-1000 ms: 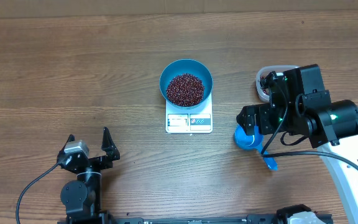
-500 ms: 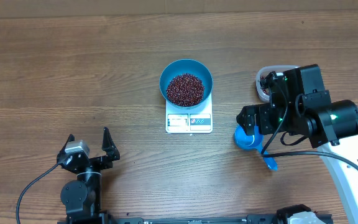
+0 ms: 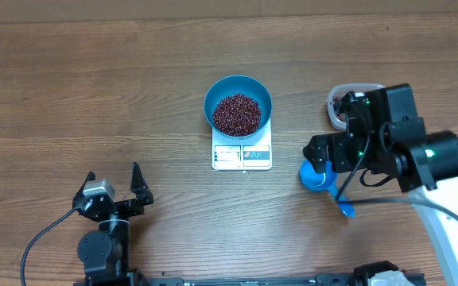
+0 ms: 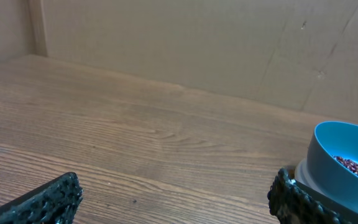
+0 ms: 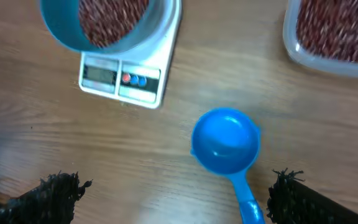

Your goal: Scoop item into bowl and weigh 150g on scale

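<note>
The beans [image 3: 237, 114], tiny glossy maroon ovals, lie in a loose heap inside the round, smooth-walled blue plastic bowl [image 3: 210, 99]. The bowl sits on the flat white square scale [image 3: 242, 156], whose grey display panel faces the near edge of the table, about midway between the left and right edges. The table [image 3: 94, 79] is brown wood with a long streaked grain. More beans fill a clear rounded tub [image 3: 339, 99] towards the right edge.

A bright blue scoop [image 5: 225, 140] with a round cup and a short handle lies empty on the wood just right of the scale. The right gripper [image 5: 174, 186] hangs above it with its rough black fingers [image 5: 61, 190] spread wide; they touch nothing, and the heap is off to their left. The left gripper [image 3: 114, 173] stands near the front edge, equally wide apart and empty, well away from the bowl.
</note>
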Robot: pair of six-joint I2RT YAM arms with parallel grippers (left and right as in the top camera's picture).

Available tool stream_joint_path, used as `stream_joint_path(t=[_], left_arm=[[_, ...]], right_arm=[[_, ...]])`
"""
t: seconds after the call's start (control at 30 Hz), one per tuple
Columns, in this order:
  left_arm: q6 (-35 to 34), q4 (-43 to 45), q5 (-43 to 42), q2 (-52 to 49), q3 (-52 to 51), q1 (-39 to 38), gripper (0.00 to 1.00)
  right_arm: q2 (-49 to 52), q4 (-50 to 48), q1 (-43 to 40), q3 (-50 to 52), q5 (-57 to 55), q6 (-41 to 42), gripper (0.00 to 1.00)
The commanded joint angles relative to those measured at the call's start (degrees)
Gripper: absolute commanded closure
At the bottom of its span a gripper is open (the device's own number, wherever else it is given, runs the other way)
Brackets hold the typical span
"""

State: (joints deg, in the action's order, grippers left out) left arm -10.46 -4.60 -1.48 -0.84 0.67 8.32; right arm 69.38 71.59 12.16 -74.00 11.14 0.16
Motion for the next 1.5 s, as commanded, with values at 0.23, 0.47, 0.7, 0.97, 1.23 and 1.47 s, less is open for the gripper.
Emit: stream_joint_path(t=[0.23, 0.47, 0.7, 0.97, 1.23, 1.47], left_arm=[[1.05, 0.2, -0.44, 0.63, -0.39, 0.35, 0.0], [1.07, 0.2, -0.44, 0.63, -0.39, 0.35, 0.0], [1.05, 0.2, -0.44, 0.63, -0.39, 0.35, 0.0], [1.05, 0.2, -0.44, 0.63, -0.39, 0.35, 0.0], [1.05, 0.2, -0.44, 0.63, -0.39, 0.35, 0.01], [1.07, 0.2, -0.44, 0.63, -0.39, 0.35, 0.0]], right_arm=[[-29.07, -24.81, 0.24, 27.3, -2.05, 1.51, 0.0], [-61.02, -57.92, -2.1, 61.33, -4.72, 5.73, 0.0], [-69.24, -67.12, -2.93, 72.0, -10.27, 15.02, 0.0], [-69.24, -67.04, -2.93, 73.57, -12.98, 7.43, 0.0], [-69.24, -66.9, -2.93, 73.57, -12.55, 6.84, 0.0], [-69.24, -66.97, -2.93, 73.57, -12.55, 6.84, 0.0]])
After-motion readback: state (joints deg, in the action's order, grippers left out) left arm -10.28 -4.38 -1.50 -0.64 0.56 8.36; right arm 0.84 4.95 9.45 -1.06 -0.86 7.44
